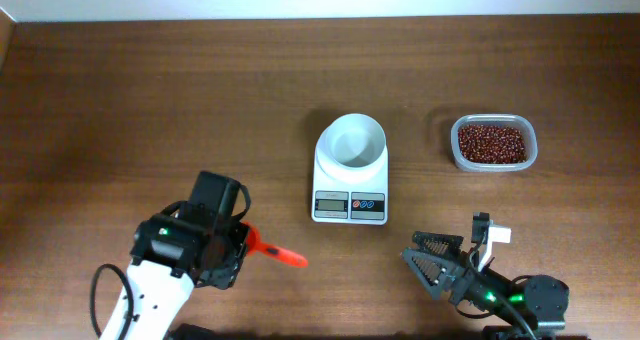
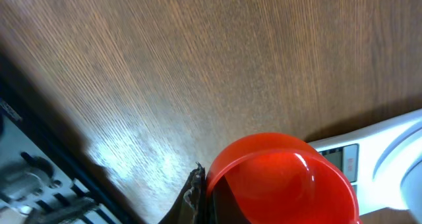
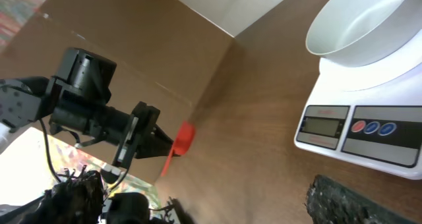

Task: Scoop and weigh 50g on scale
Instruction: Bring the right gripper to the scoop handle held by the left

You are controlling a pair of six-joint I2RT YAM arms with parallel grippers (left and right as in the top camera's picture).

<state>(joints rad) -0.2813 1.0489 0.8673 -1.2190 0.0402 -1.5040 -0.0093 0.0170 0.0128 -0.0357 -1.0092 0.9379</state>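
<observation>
**Overhead:** The left jaws are clamped on the red scoop (image 1: 280,253), which juts out sideways from them over the counter (image 1: 150,100). The scale (image 1: 350,202), with its white bowl (image 1: 350,143), sits past the scoop's far end, between the two sets of jaws. The bean tub (image 1: 492,143) lies beyond the scale from the left jaws. The right jaws stand wide open and hold nothing.

**Left wrist:** The scoop's cup (image 2: 280,181) hangs just under the jaws and looks empty, with the scale's edge (image 2: 389,145) close behind it.

**Right wrist:** The scale (image 3: 369,112) is just ahead of the open jaws, and its bowl (image 3: 359,23) is bare.

The scoop probably has to go to the right jaws next. It would be best to swing it around the bowl, keep the cup level, and take shallow loads.
</observation>
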